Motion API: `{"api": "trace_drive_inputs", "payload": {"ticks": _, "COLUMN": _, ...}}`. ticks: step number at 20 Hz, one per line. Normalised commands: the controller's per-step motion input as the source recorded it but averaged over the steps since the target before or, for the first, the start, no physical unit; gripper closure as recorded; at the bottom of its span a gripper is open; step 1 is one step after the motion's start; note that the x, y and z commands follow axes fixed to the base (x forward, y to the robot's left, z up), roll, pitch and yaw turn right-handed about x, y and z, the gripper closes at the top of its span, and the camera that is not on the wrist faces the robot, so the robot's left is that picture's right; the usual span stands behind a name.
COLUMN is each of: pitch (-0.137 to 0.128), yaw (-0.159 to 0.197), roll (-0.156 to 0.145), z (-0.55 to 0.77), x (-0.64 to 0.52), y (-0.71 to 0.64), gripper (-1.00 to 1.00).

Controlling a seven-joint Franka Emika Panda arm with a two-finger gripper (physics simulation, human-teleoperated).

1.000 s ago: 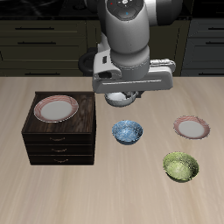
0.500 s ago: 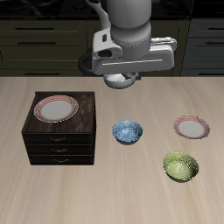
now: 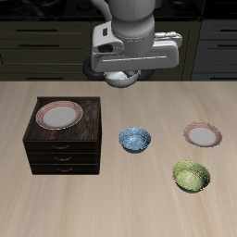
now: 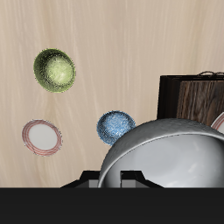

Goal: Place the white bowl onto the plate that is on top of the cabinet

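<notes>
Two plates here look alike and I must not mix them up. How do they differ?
The plate lies on top of the cabinet; the pinker plate lies on the bare table. The plate has a cream centre inside a striped rim and looks wider; the pinker plate is pinker only at the rim. Both are round, flat and hold nothing.
</notes>
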Motion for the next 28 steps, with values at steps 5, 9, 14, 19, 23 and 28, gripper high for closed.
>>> {"api": "trace_drive_inputs", "payload": {"ticks": 5, "pitch": -0.005, "yaw": 0.001, "roll": -0.019, "z": 0.01, "x": 0.01, "y": -0.21, "gripper": 1.0}}
{"api": "trace_drive_inputs", "payload": {"ticks": 9, "pitch": -0.022, "yaw": 0.01, "roll": -0.032, "z": 0.07, "x": -0.07, "y": -0.36, "gripper": 1.0}}
{"api": "trace_drive_inputs", "payload": {"ticks": 14, "pitch": -0.013, "yaw": -0.012, "roll": -0.036, "z": 0.05, "x": -0.04, "y": -0.33, "gripper": 1.0}}
{"api": "trace_drive_inputs", "payload": {"ticks": 19, "pitch": -0.025, "yaw": 0.005, "roll": -0.046, "z": 0.03, "x": -0.11, "y": -0.41, "gripper": 1.0}}
{"api": "trace_drive_inputs", "payload": {"ticks": 23, "pitch": -0.006, "yaw": -0.024, "roll": -0.057, "z": 0.02, "x": -0.03, "y": -0.46, "gripper": 1.0}}
{"api": "trace_drive_inputs", "payload": {"ticks": 28, "pitch": -0.028, "yaw": -0.003, "roll": -0.063, "z": 0.03, "x": 0.02, "y": -0.42, "gripper": 1.0}}
